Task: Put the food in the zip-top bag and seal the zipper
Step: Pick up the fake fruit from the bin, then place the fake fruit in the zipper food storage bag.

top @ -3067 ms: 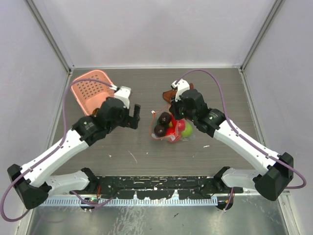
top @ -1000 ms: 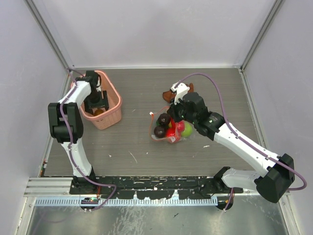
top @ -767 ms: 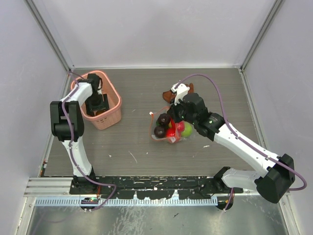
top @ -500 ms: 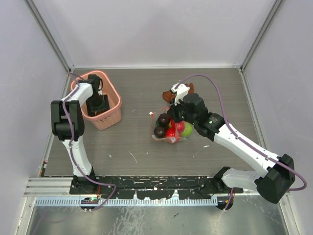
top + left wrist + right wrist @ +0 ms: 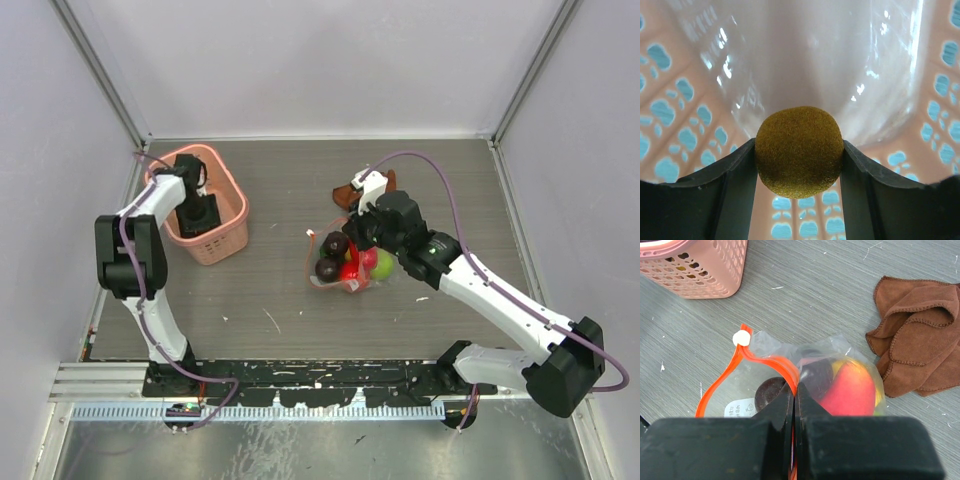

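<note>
My left tool (image 5: 799, 146) pinches a fuzzy brown fruit (image 5: 799, 155) in the basket (image 5: 218, 243) at ten o'clock, while my right tool (image 5: 794, 405), clamped on the zipper (image 5: 767, 362), props open the bag (image 5: 767, 349) at centre for it.

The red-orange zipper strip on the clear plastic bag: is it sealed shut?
No, the red-orange zipper strip gapes in a loop at the mouth of the clear plastic bag, pinched only where the right tool grips it.
</note>
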Controlling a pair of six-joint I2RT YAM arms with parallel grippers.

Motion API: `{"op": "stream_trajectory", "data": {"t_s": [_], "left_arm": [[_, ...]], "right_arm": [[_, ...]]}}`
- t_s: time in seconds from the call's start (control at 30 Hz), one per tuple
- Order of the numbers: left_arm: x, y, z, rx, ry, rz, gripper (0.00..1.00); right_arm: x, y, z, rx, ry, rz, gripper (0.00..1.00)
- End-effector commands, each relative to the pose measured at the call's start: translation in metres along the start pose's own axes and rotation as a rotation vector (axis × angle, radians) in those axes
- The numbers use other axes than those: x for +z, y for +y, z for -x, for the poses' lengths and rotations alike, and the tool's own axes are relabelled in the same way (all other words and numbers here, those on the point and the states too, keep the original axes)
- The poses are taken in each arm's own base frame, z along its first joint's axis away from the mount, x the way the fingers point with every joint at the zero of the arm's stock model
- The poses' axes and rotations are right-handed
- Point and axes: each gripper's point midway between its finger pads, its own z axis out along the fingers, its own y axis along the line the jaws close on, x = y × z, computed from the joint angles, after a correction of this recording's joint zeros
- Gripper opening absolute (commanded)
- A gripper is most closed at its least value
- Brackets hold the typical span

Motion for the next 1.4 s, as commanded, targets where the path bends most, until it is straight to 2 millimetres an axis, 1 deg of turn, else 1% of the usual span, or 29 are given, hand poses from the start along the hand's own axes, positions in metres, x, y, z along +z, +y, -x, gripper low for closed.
{"op": "stream_trajectory", "data": {"t_s": [0.0, 0.03, 0.13, 0.2, 0.33, 0.6, 0.63, 0.73, 0.8, 0.83, 1.0, 1.13, 1.23, 1.37], "left_arm": [[-0.053, -0.009, 0.019, -0.031, -0.182, -0.08, 0.45], [-0.056, -0.01, 0.018, -0.033, -0.19, -0.089, 0.44], [-0.08, -0.015, 0.016, -0.039, -0.253, -0.13, 0.44], [-0.094, -0.021, 0.016, -0.038, -0.303, -0.167, 0.44], [-0.123, -0.038, 0.011, -0.012, -0.379, -0.242, 0.45], [-0.173, -0.078, -0.014, 0.104, -0.48, -0.386, 0.45], [-0.181, -0.083, -0.018, 0.12, -0.496, -0.408, 0.45], [-0.197, -0.099, -0.031, 0.179, -0.526, -0.453, 0.45], [-0.212, -0.109, -0.042, 0.22, -0.558, -0.492, 0.45], [-0.217, -0.116, -0.049, 0.244, -0.565, -0.509, 0.45], [-0.239, -0.138, -0.071, 0.313, -0.614, -0.588, 0.45], [-0.253, -0.17, -0.096, 0.386, -0.636, -0.694, 0.45], [-0.258, -0.194, -0.116, 0.44, -0.635, -0.766, 0.45], [-0.259, -0.225, -0.139, 0.512, -0.654, -0.84, 0.45]], "right_arm": [[-0.011, 0.003, 0.03, 0.018, -0.103, 0.006, 0.0], [-0.011, 0.003, 0.03, 0.018, -0.1, 0.004, 0.0], [-0.012, 0.001, 0.031, 0.021, -0.095, -0.006, 0.0], [-0.013, 0.0, 0.032, 0.024, -0.094, -0.015, 0.0], [-0.013, -0.002, 0.031, 0.036, -0.083, -0.026, 0.0], [-0.015, -0.002, 0.028, 0.068, -0.074, -0.034, 0.0], [-0.015, -0.002, 0.028, 0.072, -0.072, -0.034, 0.0], [-0.014, -0.001, 0.028, 0.086, -0.07, -0.03, 0.0], [-0.013, -0.001, 0.025, 0.091, -0.064, -0.031, 0.0], [-0.013, -0.001, 0.024, 0.093, -0.063, -0.032, 0.0], [-0.014, -0.001, 0.024, 0.099, -0.062, -0.034, 0.0], [-0.015, -0.001, 0.026, 0.106, -0.066, -0.037, 0.0], [-0.014, -0.001, 0.025, 0.111, -0.065, -0.034, 0.0], [-0.014, 0.0, 0.026, 0.121, -0.075, -0.029, 0.0]]}}
